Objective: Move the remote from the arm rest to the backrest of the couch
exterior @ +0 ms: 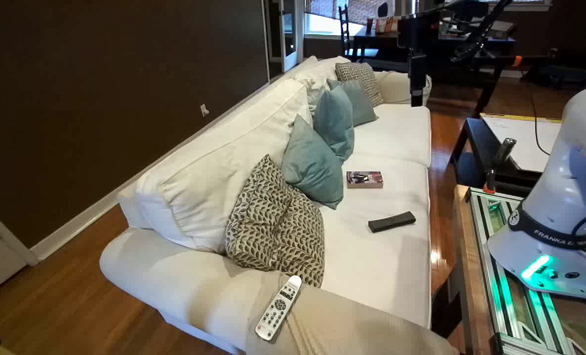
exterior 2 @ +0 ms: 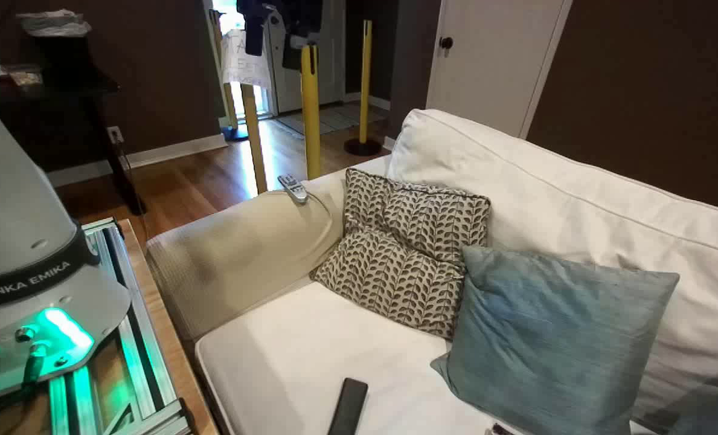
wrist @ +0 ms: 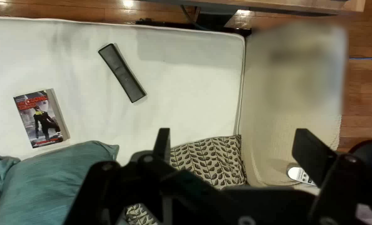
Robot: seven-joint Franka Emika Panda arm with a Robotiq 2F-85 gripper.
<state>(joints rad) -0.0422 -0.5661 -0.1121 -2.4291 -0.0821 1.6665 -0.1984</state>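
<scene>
In an exterior view the remote lies on the arm rest, near the patterned pillow. In an exterior view the backrest rises behind that pillow. In the wrist view the pincer is spread wide, partly hiding the remote.

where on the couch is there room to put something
The seat is bare between the black remote and the arm rest bearing the light remote, and past the book, beside the teal pillows. Crowded: against the backrest, where those and patterned pillows lean.
</scene>
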